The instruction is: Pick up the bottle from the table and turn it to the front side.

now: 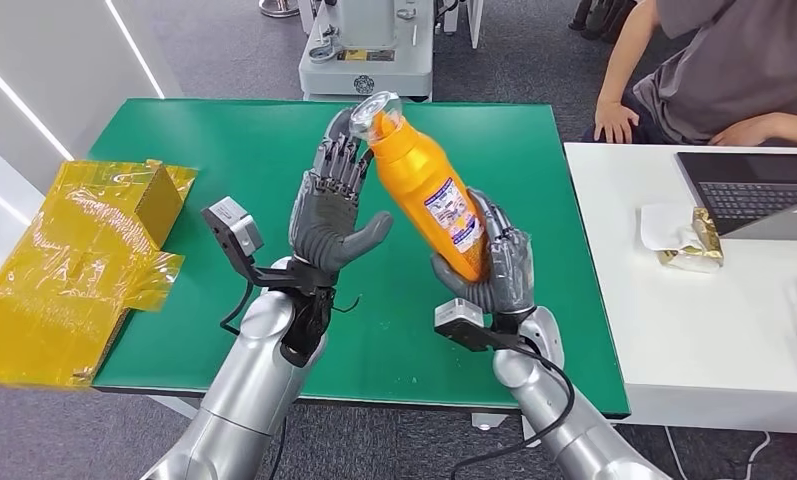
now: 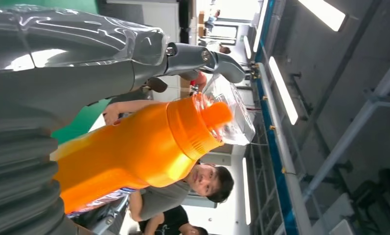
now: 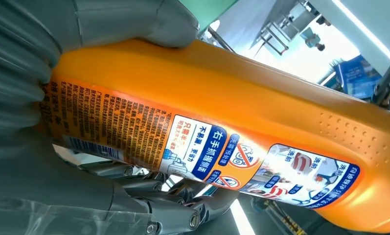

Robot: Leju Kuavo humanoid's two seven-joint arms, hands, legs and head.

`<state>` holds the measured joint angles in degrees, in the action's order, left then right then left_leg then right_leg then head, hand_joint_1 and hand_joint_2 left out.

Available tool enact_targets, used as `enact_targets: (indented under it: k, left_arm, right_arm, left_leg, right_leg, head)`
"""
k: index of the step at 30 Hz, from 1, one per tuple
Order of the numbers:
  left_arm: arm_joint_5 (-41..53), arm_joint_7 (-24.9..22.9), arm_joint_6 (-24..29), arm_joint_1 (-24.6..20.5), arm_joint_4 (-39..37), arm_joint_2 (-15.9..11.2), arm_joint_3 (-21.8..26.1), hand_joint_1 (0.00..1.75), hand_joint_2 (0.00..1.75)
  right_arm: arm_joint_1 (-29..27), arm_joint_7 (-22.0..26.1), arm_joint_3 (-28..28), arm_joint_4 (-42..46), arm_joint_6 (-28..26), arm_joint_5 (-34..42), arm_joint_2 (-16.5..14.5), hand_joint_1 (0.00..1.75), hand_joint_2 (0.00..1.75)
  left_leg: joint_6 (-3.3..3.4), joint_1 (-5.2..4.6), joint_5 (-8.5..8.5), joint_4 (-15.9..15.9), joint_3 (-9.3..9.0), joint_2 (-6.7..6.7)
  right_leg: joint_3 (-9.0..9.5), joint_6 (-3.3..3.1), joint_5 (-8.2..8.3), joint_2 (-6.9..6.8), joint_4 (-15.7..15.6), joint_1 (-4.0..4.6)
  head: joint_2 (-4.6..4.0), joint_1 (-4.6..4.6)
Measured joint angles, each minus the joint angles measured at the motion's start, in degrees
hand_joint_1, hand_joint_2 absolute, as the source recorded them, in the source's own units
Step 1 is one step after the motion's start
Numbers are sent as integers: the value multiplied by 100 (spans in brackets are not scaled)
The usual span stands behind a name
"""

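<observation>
An orange bottle (image 1: 429, 185) with a clear cap (image 1: 382, 108) is held up above the green table (image 1: 224, 150), tilted with its cap up and to the left. My right hand (image 1: 496, 268) grips its lower end, and the printed back label (image 1: 452, 212) faces me. My left hand (image 1: 332, 205) stands upright just left of the bottle, palm toward it and fingers spread, with fingertips (image 1: 340, 135) up beside the cap; whether they touch it I cannot tell. The left wrist view has the bottle (image 2: 134, 152) and cap (image 2: 232, 112) close by. The right wrist view shows the bottle (image 3: 261, 98) in my grasp.
A yellow film-wrapped box (image 1: 74, 260) lies on the table's left edge. To the right stands a white table (image 1: 714, 340) with a laptop (image 1: 754, 190) and a foil packet (image 1: 694, 240). A person (image 1: 714, 70) sits behind it. A machine base (image 1: 369, 50) stands beyond the green table.
</observation>
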<state>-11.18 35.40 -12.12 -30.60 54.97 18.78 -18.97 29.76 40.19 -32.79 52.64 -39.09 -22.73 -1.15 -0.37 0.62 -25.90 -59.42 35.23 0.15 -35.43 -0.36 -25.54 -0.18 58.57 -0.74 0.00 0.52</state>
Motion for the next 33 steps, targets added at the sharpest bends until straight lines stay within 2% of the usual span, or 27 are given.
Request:
enact_targets:
  k: [14,23,33]
  left_arm:
    - [-51,-107,-83,-16,0,3,-36,0,175]
    - [-143,-137,-67,-91,-3,13,-109,0,175]
    - [-160,-139,-22,-194,-68,15,-199,0,175]
  right_arm:
    - [72,-1,-374,-360,-8,-87,50,175,175]
    - [-77,-48,-238,-139,-8,-532,50,175,175]
    - [-123,-55,-203,-7,-8,-468,23,175,175]
  left_leg:
    - [0,0,0,-1,0,0]
    - [0,0,0,0,0,0]
    - [0,-1,0,0,1,0]
  right_leg:
    - [-1,0,0,0,0,0]
    - [0,0,0,0,0,0]
    - [1,0,0,-1,1,0]
  head:
    - [0,-2]
    - [0,-1]
    - [0,0]
